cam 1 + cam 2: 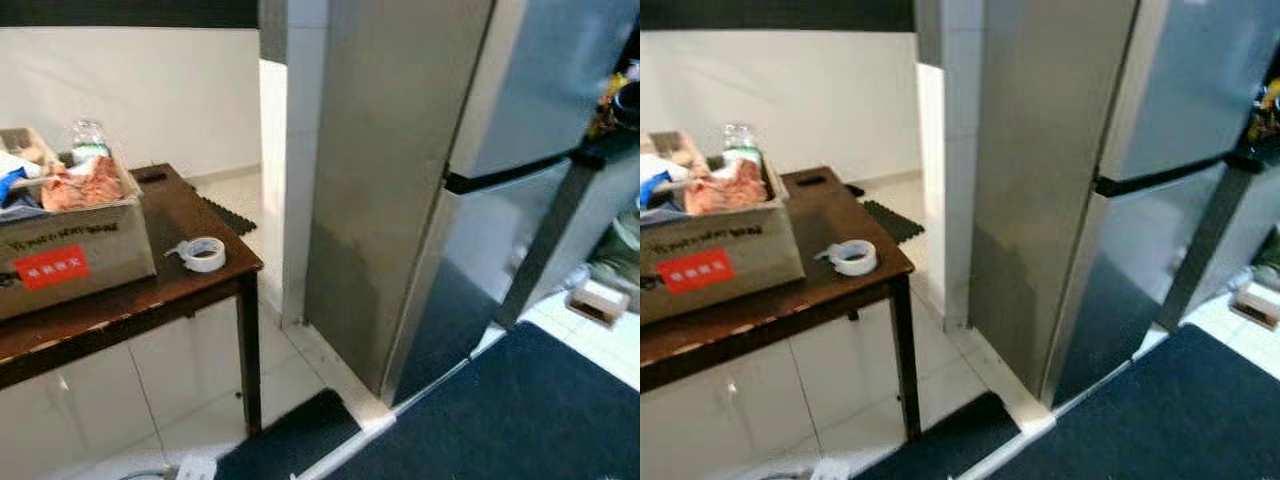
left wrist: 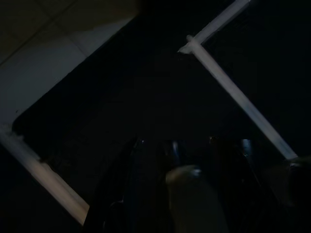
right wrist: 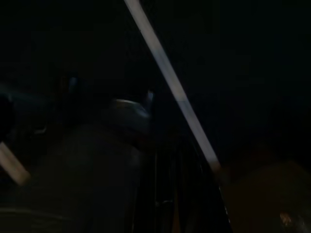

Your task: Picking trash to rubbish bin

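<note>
Setting: a dark wooden table (image 1: 190, 215) is seen on the robot's left, beside a tall steel fridge (image 1: 400, 180), with pale floor tiles and a dark blue mat (image 1: 520, 420) below.
Task's thing: no rubbish bin can be made out, so the drop point is judged not yet found.
Trash, left gripper: a pale rounded object (image 2: 192, 196) is seen between the black fingers (image 2: 119, 194) of the left gripper (image 2: 184, 189); the jaws appear pressed against it, though the picture is very dark.
Trash, right gripper: a greyish bottle-like object (image 3: 102, 160) is seen close to the right gripper (image 3: 165, 194); whether the jaws are spread or pinching it cannot be told from the dark frame.
Table load: a cardboard box (image 1: 75, 240) with a red label is filled with crumpled wrappers, a clear bottle (image 1: 88, 140) stands inside it, and a roll of tape (image 1: 203, 253) lies near the table corner.
Risk, collision: the table corner and leg are close on the left; the low-hanging left arm could be knocked against them if the turn is cut tight.
Risk, footing: the raised pale strip at the mat's edge could be caught by a foot.
Risk, dropping: what is held could be shaken loose while walking, since the grip cannot be verified.
Risk, wrong pick: the tape roll could be mistaken for trash.
</note>
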Controlling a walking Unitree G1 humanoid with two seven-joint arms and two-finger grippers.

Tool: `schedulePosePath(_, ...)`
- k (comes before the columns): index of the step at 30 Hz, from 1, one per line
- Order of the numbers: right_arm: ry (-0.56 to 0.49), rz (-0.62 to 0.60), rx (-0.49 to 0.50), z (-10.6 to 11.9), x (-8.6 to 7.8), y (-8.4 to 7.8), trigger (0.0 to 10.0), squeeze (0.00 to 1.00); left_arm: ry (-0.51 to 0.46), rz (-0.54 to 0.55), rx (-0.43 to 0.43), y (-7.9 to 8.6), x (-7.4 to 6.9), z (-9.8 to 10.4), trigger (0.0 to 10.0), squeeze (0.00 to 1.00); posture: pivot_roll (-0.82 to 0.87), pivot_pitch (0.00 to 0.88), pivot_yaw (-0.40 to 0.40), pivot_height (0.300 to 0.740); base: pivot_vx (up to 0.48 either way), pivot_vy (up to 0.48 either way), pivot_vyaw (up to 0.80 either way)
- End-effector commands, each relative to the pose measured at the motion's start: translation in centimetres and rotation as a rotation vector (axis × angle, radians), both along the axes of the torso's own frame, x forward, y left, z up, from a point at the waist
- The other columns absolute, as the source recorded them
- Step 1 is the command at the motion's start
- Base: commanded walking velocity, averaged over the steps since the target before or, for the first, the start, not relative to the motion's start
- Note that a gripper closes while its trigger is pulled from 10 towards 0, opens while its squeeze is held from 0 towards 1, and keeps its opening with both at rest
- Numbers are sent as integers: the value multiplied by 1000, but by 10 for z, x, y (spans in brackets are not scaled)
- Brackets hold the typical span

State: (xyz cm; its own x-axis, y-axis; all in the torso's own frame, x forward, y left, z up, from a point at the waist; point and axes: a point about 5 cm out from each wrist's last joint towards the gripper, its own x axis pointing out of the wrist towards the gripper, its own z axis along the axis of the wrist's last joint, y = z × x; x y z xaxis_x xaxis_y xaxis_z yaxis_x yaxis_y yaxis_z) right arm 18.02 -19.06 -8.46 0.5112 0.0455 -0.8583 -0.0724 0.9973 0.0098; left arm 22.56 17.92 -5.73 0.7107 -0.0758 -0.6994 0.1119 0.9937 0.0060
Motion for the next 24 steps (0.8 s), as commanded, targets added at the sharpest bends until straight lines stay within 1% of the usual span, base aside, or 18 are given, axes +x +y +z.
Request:
schedulePosePath(1,35,24,9,-5,-8,5,10000,0,25,3,8,3,-5,-3,10000,0,-74,126,-9,740,405,0,800)
schedulePosePath(11,35,38,4,-4,-7,5,10000,0,27,7,9,4,-5,-3,10000,0,-74,122,-12,740,402,0,800)
schedulePosePath(24,48,65,-4,-6,-11,4,10000,0,30,11,7,3,-6,-5,10000,0,-75,125,-15,740,395,0,800)
